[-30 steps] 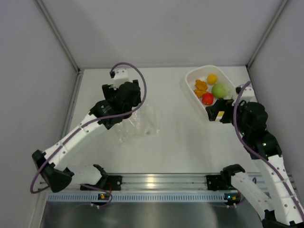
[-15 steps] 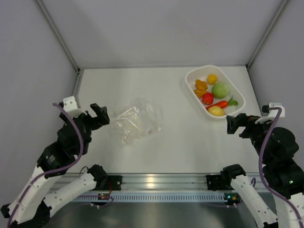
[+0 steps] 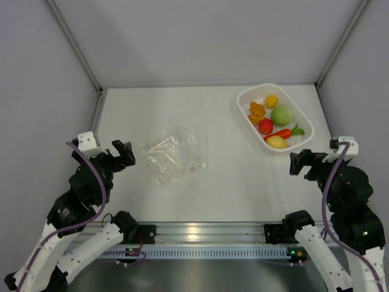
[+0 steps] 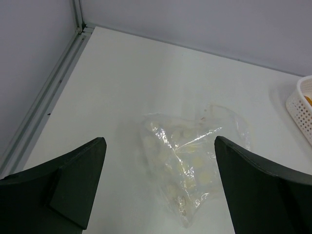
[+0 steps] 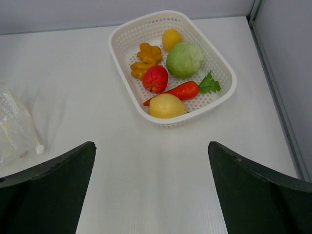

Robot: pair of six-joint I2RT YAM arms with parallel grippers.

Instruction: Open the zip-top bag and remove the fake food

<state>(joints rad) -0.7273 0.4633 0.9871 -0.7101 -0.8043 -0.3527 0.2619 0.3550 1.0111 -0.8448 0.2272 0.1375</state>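
The clear dotted zip-top bag (image 3: 175, 155) lies flat and crumpled on the white table, with no food showing inside; it also shows in the left wrist view (image 4: 192, 163) and at the left edge of the right wrist view (image 5: 14, 129). The fake food lies in the white basket (image 3: 304, 118): yellow lemon (image 5: 167, 106), red carrot (image 5: 183, 90), red ball (image 5: 155, 78), pale-green ball (image 5: 185, 59), orange lumpy piece (image 5: 145, 59), orange ball (image 5: 171, 39). My left gripper (image 3: 121, 153) is open and empty, left of the bag. My right gripper (image 3: 304, 163) is open and empty, near side of the basket.
Grey walls and metal corner posts close the table on three sides. A metal rail (image 3: 200, 234) runs along the near edge between the arm bases.
Both arms have drawn back toward their bases: the left from over the bag, the right from the basket's near rim. The lemon and carrot have come into view in the basket.
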